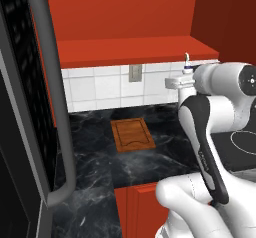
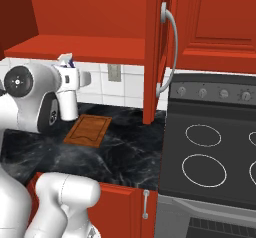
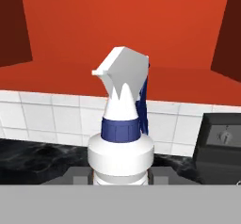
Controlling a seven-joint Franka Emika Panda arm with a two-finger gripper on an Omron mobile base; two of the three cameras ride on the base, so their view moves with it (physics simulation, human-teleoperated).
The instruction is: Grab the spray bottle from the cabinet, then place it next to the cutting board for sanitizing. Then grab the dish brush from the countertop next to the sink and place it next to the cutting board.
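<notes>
Open red cabinet (image 1: 135, 52) up high, shelf bare. Black tabletop (image 2: 125, 147) below, cutting board (image 2: 88, 130) lying flat near the tiled wall. Spray bottle (image 3: 121, 138) held upright in mid-air, out of the cabinet, above the tabletop right of the board; jaws clamped on its body, presumably keeping it level for set-down.

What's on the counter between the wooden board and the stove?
Nothing: in the right base view, bare black countertop runs from the cutting board to the stove.

black stove (image 2: 215, 147), wall outlet (image 1: 135, 73), white tiles (image 1: 95, 89)
</notes>
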